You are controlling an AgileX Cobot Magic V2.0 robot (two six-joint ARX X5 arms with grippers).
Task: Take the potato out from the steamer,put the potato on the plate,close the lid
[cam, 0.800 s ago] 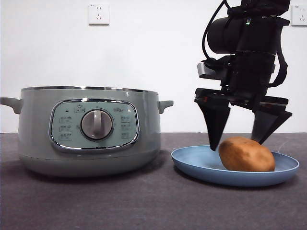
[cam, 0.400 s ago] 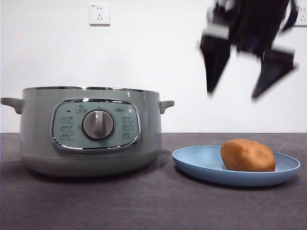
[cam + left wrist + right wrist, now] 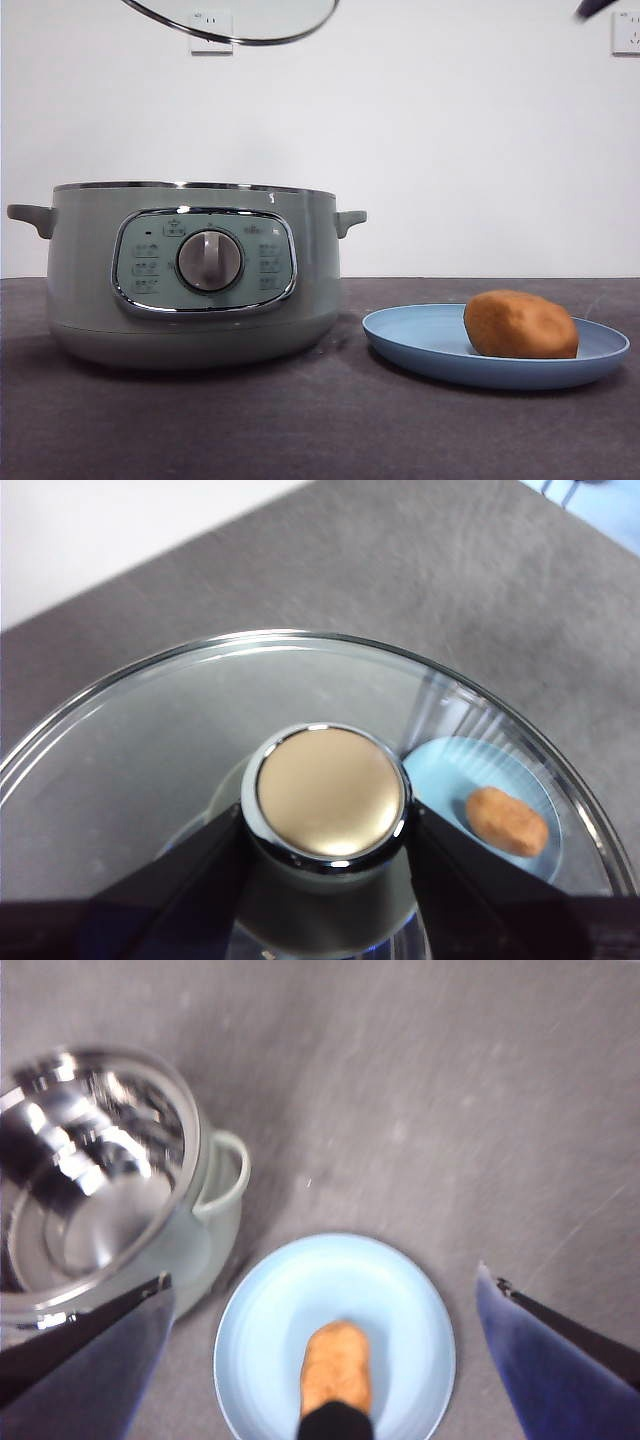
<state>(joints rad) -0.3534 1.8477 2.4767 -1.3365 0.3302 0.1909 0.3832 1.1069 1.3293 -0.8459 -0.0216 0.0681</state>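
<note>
**Lid aloft, closing step in hand**

Clamped on the knob (image 3: 330, 798) from both sides with the jaws of the left gripper (image 3: 330, 825), and so carrying the glass lid (image 3: 150, 760). Hangs high over the steamer (image 3: 200, 270), well clear of its chrome rim, with only the lower arc of the lid showing at the top edge of the front view. Looks tilted there, and not quite centred over the pot.

Spread wide and holding nothing: the jaws of the right gripper (image 3: 322, 1275), up above the plate (image 3: 420, 345) and well apart from it. Seen from the front only as a black tip in a top corner.

Resting on the plate, toward the side away from the steamer: the potato (image 3: 520, 325), far below both pairs of jaws and touched by neither. Plate and steamer side by side on the desk (image 3: 300, 430), close but not touching. Open on top, bright metal bowl bare in the right wrist view.

Judged from this: potato steps done, only the closing left. Calls next for levelling the lid, centring it over the steamer, lowering until rim meets rim, then letting go of the knob.
</note>
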